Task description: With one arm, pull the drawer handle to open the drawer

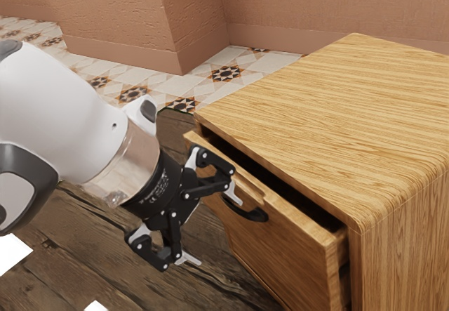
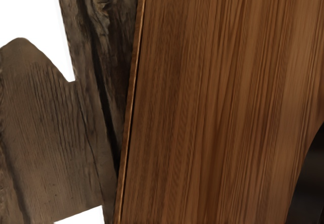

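Jaws spread wide, holding nothing; my gripper (image 1: 210, 227) sits in front of the drawer (image 1: 280, 244), with the upper fingertip (image 1: 233, 196) just beside the black handle (image 1: 247, 214), contact not discernible. Drawer stands partly out of the cabinet (image 1: 351, 107), with a dark gap behind its front panel; in the wrist view the drawer (image 2: 212, 102) is close ahead. Cabinet stands on a dark plank floor (image 1: 77, 255), with tiles (image 1: 175, 79) beyond.
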Controlling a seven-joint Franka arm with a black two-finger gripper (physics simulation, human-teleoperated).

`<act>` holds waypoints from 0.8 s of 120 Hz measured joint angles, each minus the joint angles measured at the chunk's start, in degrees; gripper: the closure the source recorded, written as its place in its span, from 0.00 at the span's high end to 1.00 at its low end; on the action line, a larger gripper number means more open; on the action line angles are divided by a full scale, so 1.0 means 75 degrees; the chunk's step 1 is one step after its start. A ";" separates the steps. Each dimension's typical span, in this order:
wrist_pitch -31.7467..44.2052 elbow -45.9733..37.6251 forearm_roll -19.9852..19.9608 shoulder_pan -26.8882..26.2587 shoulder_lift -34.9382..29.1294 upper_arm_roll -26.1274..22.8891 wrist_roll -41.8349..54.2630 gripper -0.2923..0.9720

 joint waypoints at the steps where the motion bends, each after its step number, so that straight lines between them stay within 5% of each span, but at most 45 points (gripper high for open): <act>1: -0.0007 -0.0010 0.0002 -0.0012 0.0001 0.0000 -0.0003 0.76; 78: -0.0682 -0.0670 0.0196 -0.0116 0.1171 0.0002 -0.0160 0.76; 96: -0.1043 -0.1048 0.0482 -0.0080 0.2213 0.0110 -0.0191 0.76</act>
